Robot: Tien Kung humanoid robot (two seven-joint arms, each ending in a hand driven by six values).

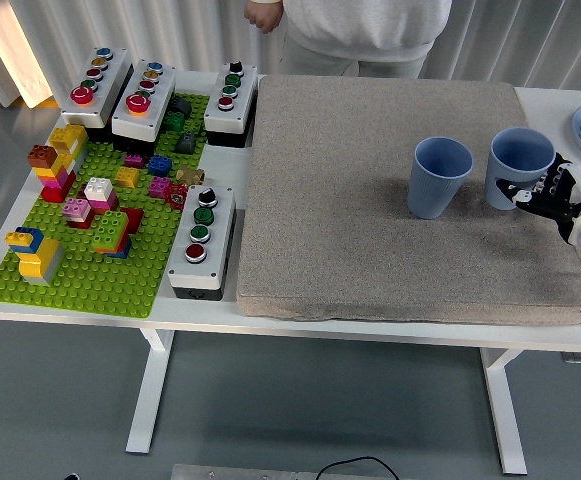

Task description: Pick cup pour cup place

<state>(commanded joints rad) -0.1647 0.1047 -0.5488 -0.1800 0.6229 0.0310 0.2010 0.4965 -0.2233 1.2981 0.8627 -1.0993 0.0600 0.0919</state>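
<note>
While the grey mat (370,200) covers most of the white table (70,305), a green brick baseplate (90,230) and button boxes (202,240) crowd its left side. Two blue cups stand upright on the mat: left cup (440,176) free, right cup (519,166) with the right hand (555,195) against its side, fingers curled at the wall; firm grasp cannot be confirmed.

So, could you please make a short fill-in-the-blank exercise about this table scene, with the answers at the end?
1. The two blue cups stand on a grey ____.
2. The right hand is at the cup nearer the table's ____ edge.
3. The other cup stands upright, to that cup's ____.
4. The toy bricks sit on a ____ baseplate.

Missing words: mat; right; left; green
</note>
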